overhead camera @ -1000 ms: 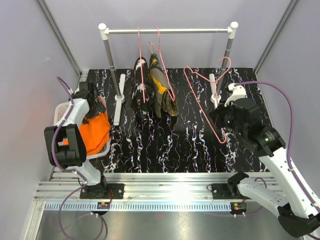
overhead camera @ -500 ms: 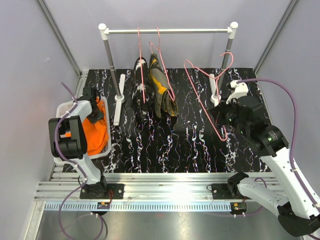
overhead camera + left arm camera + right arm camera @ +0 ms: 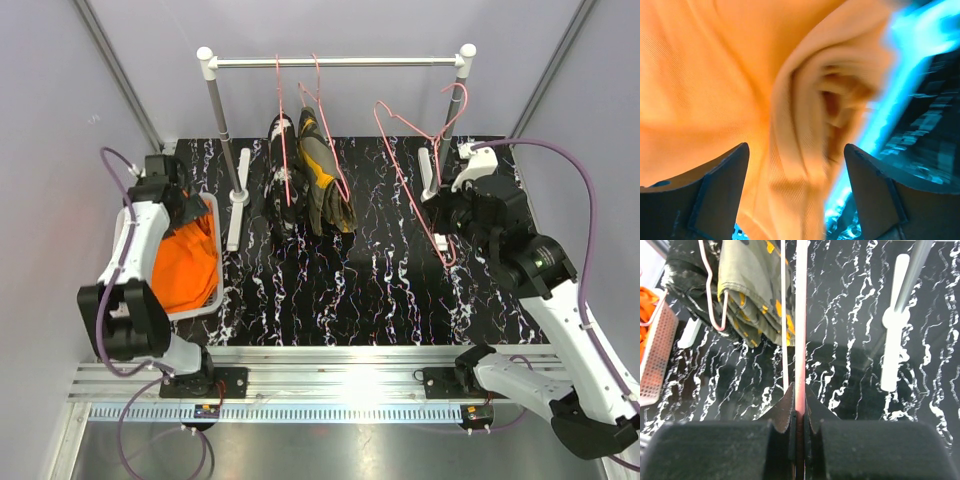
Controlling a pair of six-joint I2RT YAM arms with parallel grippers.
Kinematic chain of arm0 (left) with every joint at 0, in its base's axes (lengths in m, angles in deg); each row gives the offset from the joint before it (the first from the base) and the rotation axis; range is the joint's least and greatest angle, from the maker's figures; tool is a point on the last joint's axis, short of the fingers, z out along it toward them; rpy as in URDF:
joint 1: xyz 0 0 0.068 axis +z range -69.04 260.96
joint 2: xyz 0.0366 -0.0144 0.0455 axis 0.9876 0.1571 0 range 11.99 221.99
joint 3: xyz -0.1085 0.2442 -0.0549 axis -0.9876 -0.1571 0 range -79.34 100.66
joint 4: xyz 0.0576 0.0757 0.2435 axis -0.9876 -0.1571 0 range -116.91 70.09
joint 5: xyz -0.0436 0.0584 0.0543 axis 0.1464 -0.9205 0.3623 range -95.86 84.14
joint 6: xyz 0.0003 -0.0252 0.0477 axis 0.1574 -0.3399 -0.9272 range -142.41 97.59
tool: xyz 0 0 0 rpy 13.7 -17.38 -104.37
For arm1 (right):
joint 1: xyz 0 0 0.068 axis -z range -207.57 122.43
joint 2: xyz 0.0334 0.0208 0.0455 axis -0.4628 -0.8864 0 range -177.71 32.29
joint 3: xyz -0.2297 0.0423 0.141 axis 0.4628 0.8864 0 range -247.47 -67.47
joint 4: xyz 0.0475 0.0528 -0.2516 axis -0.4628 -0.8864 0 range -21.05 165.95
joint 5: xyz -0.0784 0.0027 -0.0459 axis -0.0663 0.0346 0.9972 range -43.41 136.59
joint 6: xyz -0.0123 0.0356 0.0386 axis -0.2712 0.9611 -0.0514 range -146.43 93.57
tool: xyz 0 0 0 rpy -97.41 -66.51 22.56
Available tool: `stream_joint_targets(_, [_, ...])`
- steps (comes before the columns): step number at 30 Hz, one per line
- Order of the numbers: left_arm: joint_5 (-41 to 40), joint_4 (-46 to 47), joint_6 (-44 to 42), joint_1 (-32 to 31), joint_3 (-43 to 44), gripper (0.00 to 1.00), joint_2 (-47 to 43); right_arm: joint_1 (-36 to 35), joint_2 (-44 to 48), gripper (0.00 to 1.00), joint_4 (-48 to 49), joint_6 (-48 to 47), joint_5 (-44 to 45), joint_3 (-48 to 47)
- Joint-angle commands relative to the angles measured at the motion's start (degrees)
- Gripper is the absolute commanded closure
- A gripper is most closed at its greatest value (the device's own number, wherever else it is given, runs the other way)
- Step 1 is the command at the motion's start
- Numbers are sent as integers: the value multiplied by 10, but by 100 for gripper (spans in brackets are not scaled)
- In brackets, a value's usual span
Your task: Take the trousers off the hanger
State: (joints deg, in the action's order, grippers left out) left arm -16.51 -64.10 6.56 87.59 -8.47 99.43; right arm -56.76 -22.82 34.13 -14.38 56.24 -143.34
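Left jaws gaped empty over the orange trousers (image 3: pixel 185 268) in the basket (image 3: pixel 216 250), right jaws pinched a bare hanger (image 3: pixel 801 315), and the olive pair (image 3: pixel 322 185) and black pair (image 3: pixel 278 190) hung on the rail (image 3: pixel 380 62), soft, light cloth best gripped, I reckoned, by a hanging fold.

bench top (image 3: pixel 350 290): black w/ white marble veining, grey panels (image 3: pixel 60 110) on left, back & right. clothes rack stands across the far half: horiz. metal rail (image 3: pixel 380 62) up top betw. two white end caps. its grey left post (image 3: pixel 222 120) & right post (image 3: pixel 457 100) each stand on a long white foot bar running near-to-far: left foot (image 3: pixel 238 205), right foot (image 3: pixel 426 170) partly hidden. white perforated basket (image 3: pixel 219 265) sits at the bench's left edge, just beside the left foot. ribbed aluminium track (image 3: pixel 340 365) runs along the near edge. right wrist view: foot bar (image 3: pixel 894 325) + post (image 3: pixel 917 262) upper right, basket wall (image 3: pixel 657 355) far left.
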Motion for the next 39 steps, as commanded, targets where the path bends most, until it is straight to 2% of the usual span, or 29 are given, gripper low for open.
stream_joint_targets(1, [29,-29,-38,-1,53,19,-73,-2,-11,100,28,-32,23,-30])
stream_joint_targets(7, [75,-32,-53,-2,37,17,-170,-2,-60,100,52,-72,42,-72])
stream_joint_targets(9, [92,-30,-58,-2,23,11,-231,-2,-91,100,57,-84,57,-101])
stream_joint_targets(10, [98,-30,-60,-2,16,1,-255,-2,-104,100,58,-96,71,-110])
stream_joint_targets(15, [103,-44,-87,-2,-6,1,-392,6,-205,100,53,-117,100,-198])
stream_joint_targets(18, [103,-70,-95,-2,-2,1,-440,44,-262,100,48,-113,79,-243])
stream_joint_targets(22, [103,-102,-114,-2,10,1,-469,97,-321,100,57,-106,49,-276])
stream_joint_targets(31, [121,-106,-119,-4,12,1,-488,121,-351,100,46,-106,36,-256])
stream_joint_targets(32, [121,-105,-119,-4,11,1,-489,121,-347,96,47,-106,36,-251])
stream_joint_targets(33, [122,-103,-119,-4,10,1,-488,121,-345,87,47,-105,37,-247])
stream_joint_targets(35, [122,-101,-121,-5,7,1,-489,121,-336,77,42,-106,37,-250])
stream_joint_targets(36, [120,-100,-122,-6,6,1,-489,121,-332,69,39,-106,37,-253])
stream_joint_targets(37, [119,-100,-123,-7,5,1,-489,121,-328,58,36,-107,39,-255])
stream_joint_targets(39, [118,-101,-124,-11,4,1,-489,121,-316,52,28,-108,41,-264])
